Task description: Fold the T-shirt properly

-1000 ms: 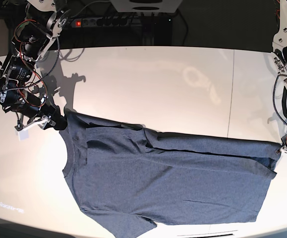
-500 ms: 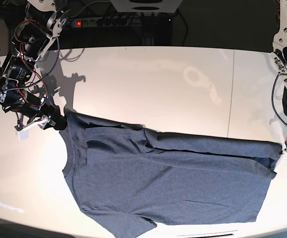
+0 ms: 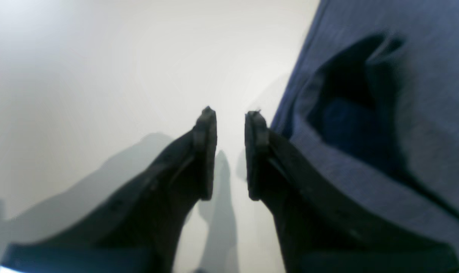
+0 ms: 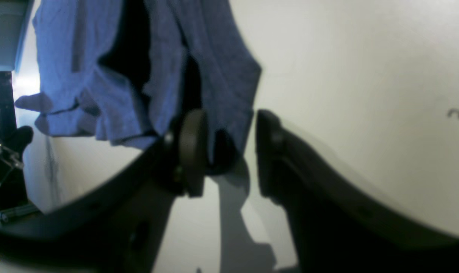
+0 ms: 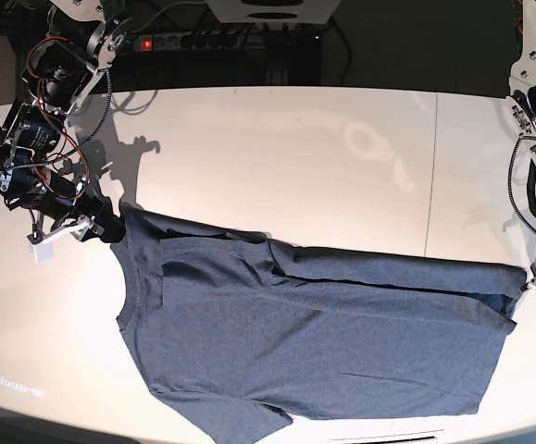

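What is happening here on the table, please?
A two-armed robot is folding a grey-blue T-shirt that lies spread on a white table. The right hand is at the shoulder corner near the collar, open, with nothing between its fingers. The left hand is at the hem end, beside the cloth, open and holding nothing. The far edge is already folded over.

The T-shirt (image 5: 314, 342) is soft, matt heathered cloth lying on the smooth, faintly glossy white table (image 5: 295, 157), and the gripper fingers (image 3: 204, 151) beside it look matt black plastic.
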Controlling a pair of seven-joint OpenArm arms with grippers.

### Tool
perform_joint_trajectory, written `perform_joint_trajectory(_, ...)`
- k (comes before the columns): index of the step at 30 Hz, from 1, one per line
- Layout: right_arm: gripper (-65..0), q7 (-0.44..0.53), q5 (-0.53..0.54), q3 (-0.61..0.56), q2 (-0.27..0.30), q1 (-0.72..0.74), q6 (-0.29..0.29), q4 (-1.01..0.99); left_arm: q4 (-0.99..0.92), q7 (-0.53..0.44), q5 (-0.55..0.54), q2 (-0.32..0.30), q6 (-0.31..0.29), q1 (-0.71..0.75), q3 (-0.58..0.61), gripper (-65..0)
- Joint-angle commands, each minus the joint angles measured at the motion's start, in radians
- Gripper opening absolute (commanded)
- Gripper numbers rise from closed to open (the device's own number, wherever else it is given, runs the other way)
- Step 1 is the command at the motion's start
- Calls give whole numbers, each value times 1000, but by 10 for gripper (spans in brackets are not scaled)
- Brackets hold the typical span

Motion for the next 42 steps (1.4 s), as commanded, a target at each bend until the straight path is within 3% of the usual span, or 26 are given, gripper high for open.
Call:
perform_joint_trajectory(1, -427, 11, 12, 2, 13, 22, 37, 13, 15, -1, -21, -21, -33, -27, -1, -482)
perform_joint_trajectory(11, -427, 11, 1, 2, 13, 22, 37, 13, 15, 42, -192, -20, -47, -27, -1, -482)
perform_joint_trajectory(17, -427, 11, 2, 2, 13, 22, 37, 13, 15, 87, -262, -26, -180, -26, -1, -482)
perform_joint_trajectory(20, -427, 11, 1, 2, 13, 22, 37, 13, 15, 159, -357, -30, -335, -27, -1, -482)
perform_joint_trajectory(23, -427, 11, 2, 2, 13, 22, 37, 13, 15, 192, -417, -29, -338, -27, -1, -482)
perform_joint_trajectory(31, -427, 11, 1, 2, 13, 22, 37, 13, 15, 195, -444, -29, -338, -27, -1, -479)
perform_joint_trajectory(42, -427, 11, 1, 2, 13, 22, 37, 13, 15, 125, -486, -29, -338, -27, -1, -480)
